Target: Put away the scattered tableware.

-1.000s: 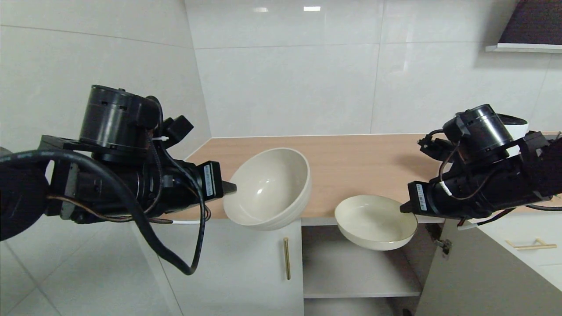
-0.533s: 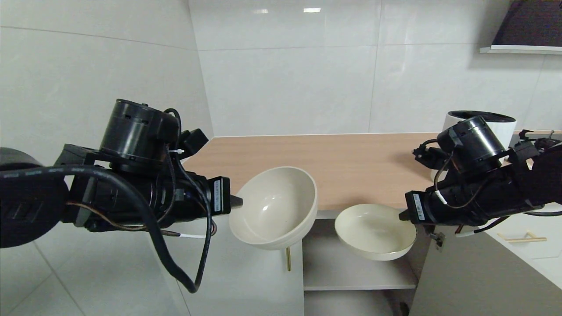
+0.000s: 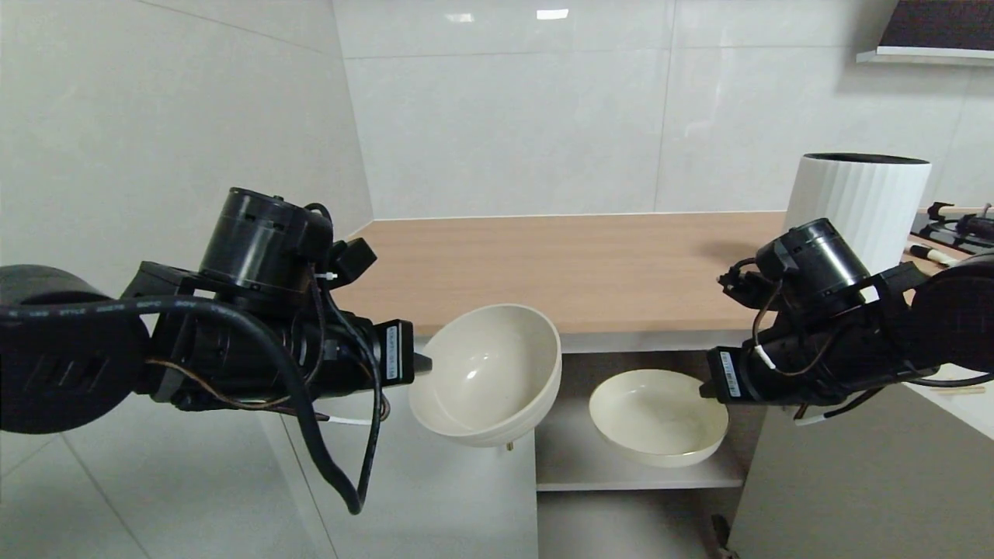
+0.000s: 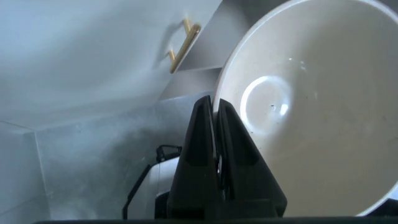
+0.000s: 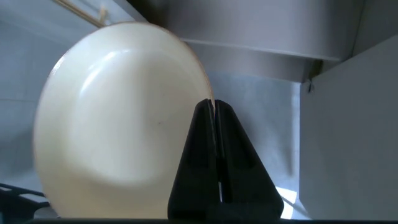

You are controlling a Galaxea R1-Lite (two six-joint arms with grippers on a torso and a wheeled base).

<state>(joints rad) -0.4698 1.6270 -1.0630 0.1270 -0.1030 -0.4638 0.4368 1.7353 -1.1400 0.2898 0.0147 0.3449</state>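
Note:
My left gripper (image 3: 422, 362) is shut on the rim of a deep cream bowl (image 3: 488, 376), held tilted in the air in front of the closed cabinet door. The left wrist view shows the same bowl (image 4: 311, 106) pinched between the fingers (image 4: 202, 143). A shallow cream bowl (image 3: 658, 416) hangs level in front of the open cabinet, just above its shelf (image 3: 613, 475), with my right gripper (image 3: 703, 390) shut on its rim. From the right wrist the shallow bowl (image 5: 118, 118) shows as a broad oval beside the cabinet opening.
A wooden countertop (image 3: 575, 264) runs above the cabinets. A tall white ribbed container (image 3: 858, 206) stands on it at the right, with utensils (image 3: 951, 229) beyond. The closed door has a brass handle (image 4: 183, 45); the open cabinet door (image 3: 846, 481) stands at the right.
The head camera has shifted lower. Both bowls have come down a little, and the shallow bowl now hangs close over the shelf.

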